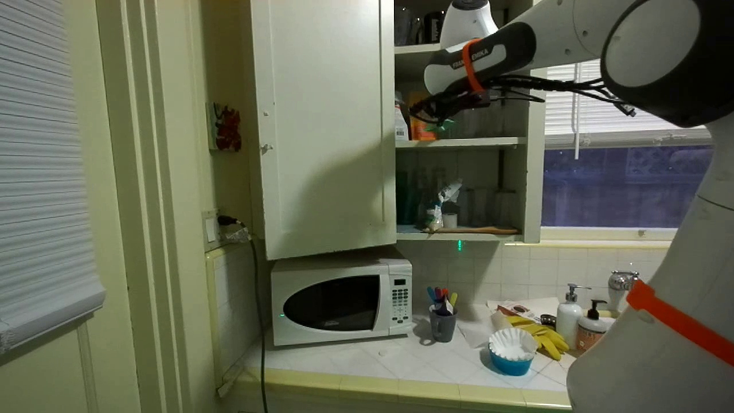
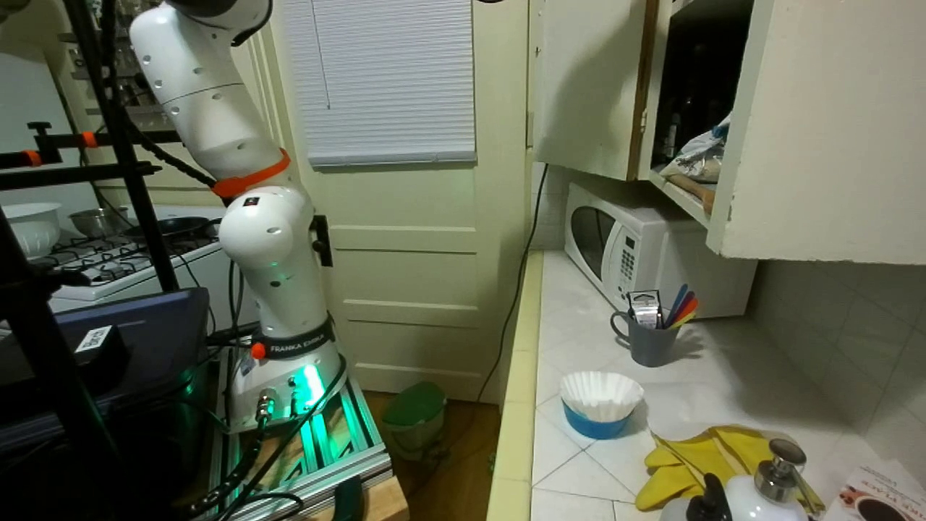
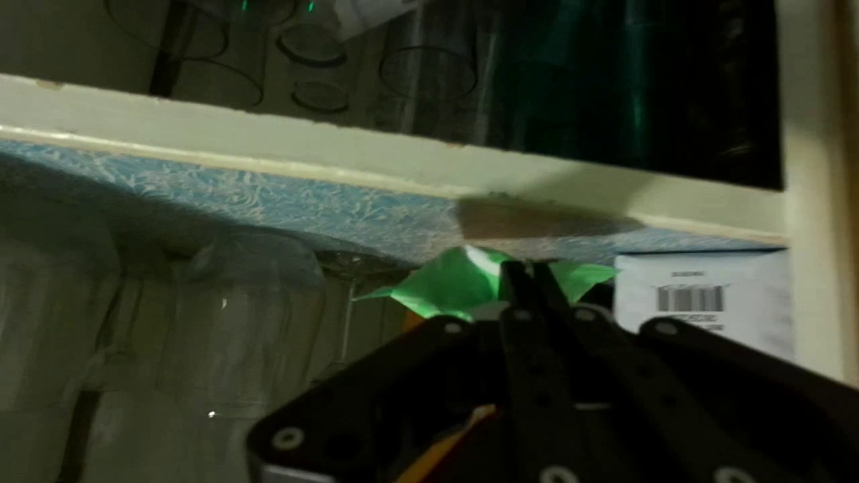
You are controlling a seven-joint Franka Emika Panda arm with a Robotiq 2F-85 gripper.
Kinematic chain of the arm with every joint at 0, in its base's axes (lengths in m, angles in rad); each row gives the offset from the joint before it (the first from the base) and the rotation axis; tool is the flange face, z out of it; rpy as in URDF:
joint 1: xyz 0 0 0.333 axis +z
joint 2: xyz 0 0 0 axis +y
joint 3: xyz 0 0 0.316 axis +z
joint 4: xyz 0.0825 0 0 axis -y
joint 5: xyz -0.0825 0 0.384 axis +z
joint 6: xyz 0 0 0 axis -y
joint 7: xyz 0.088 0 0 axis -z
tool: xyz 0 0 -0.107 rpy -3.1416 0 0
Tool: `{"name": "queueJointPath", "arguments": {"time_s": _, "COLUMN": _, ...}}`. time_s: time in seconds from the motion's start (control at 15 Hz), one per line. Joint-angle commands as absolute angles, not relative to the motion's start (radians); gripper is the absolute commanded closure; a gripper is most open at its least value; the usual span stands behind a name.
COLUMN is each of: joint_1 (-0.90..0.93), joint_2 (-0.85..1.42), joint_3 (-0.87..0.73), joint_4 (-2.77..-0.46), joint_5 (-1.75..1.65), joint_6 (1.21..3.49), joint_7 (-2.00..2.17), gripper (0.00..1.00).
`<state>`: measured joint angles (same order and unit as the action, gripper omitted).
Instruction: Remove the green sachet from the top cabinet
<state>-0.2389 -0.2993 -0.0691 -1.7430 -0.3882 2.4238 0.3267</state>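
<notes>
The hand (image 3: 527, 271) looks closed on the green sachet (image 3: 446, 283), whose corners flare either side, within the top cabinet (image 1: 533, 189) and over a shelf (image 1: 470, 142). If only a fold is pinched (I can't see how much), it could slip free during withdrawal; swinging sideways could knock the barcoded box (image 3: 704, 295) or topple glassware (image 3: 251, 295).

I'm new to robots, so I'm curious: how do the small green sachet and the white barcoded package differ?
The bent green sachet has pointed corners; the white barcoded package shows a flat face. The black pincer grips the sachet, not the package. Both are at the same shelf.
</notes>
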Motion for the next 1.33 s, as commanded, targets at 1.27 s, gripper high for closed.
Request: {"name": "queueJointPath", "arguments": {"time_s": 1.27, "joint_1": -0.307, "joint_2": -0.506, "joint_3": -0.120, "joint_4": -2.419, "joint_5": -0.225, "joint_6": 2.174, "joint_7": 0.251, "gripper": 0.97}}
